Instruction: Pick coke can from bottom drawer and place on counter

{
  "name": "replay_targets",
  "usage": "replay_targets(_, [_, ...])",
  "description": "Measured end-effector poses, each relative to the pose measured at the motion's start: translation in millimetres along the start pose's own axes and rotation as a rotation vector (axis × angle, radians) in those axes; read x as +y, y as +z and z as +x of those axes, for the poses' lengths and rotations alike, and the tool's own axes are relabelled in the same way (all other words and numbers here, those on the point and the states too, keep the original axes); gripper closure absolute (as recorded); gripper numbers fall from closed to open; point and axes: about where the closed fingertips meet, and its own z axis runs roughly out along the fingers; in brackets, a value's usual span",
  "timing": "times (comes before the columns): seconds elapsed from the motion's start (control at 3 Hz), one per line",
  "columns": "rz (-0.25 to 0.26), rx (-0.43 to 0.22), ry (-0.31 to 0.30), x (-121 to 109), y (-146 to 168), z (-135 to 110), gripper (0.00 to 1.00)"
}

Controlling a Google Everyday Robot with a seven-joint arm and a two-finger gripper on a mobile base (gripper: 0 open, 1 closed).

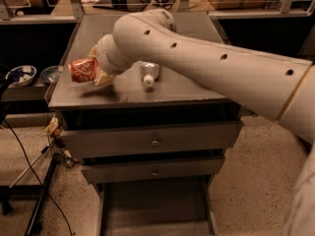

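Note:
The coke can (81,70), red with white lettering, lies sideways in my gripper (93,69) over the left part of the counter (123,90). The gripper's pale fingers (102,77) are shut on the can's right end, and the can hangs just above the grey top near its left edge. My large cream arm (206,63) reaches in from the right and hides much of the counter's middle. The bottom drawer (155,208) stands pulled out at the foot of the cabinet, and its flat grey floor shows nothing in it.
A clear plastic bottle with a white cap (149,74) lies on the counter just right of the gripper. Two knobbed drawers (155,142) are closed below the top. Bowls (22,74) sit on a low shelf at left. Cables and a stand (42,195) are on the floor at left.

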Motion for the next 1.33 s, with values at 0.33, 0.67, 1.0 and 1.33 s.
replay_targets(0.33, [-0.032, -0.050, -0.008, -1.4, 19.0, -8.7, 1.00])
replay_targets(0.67, [-0.112, -0.099, -0.050, 6.5, 44.5, -24.8, 1.00])
replay_targets(1.0, [-0.114, -0.099, -0.051, 6.8, 44.5, -24.9, 1.00])
replay_targets(1.33, [-0.143, -0.063, -0.055, 10.8, 39.3, -18.6, 1.00])
